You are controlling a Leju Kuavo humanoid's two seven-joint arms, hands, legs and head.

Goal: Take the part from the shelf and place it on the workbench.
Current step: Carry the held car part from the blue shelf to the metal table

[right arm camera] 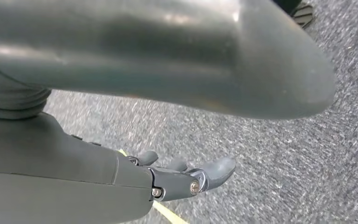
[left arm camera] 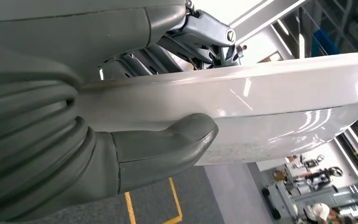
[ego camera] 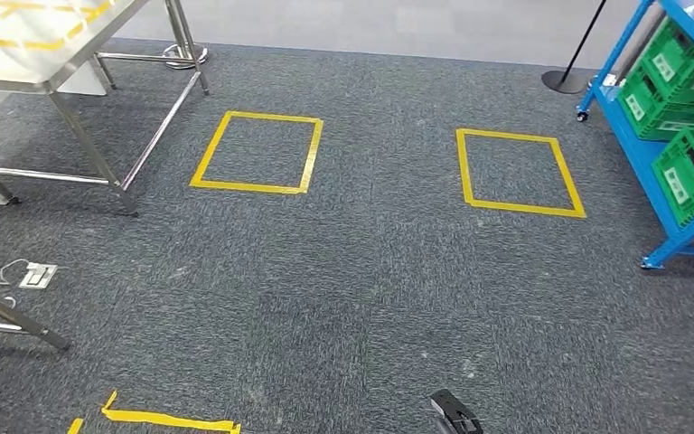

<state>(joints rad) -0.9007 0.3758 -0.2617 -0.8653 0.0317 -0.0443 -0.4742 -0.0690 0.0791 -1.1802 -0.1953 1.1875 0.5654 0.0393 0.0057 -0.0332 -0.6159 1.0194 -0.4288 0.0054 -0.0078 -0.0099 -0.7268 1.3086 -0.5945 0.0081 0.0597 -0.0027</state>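
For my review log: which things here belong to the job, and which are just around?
Job:
white part, gripped by left hand
steel workbench
blue shelf

Around:
green crates
yellow tape squares
floor socket
right hand, holding nothing

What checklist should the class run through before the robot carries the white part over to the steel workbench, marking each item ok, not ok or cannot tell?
1. Left hand holds the white part: ok, thumb pressed against it.
2. Grip secure on the far side: cannot tell.
3. Right hand free: ok, fingers apart over carpet.
4. Workbench in sight: ok, ahead to the left.
5. Carpet between robot and workbench unobstructed: ok, tape squares only.
6. Blue shelf cleared: ok, off to the right.
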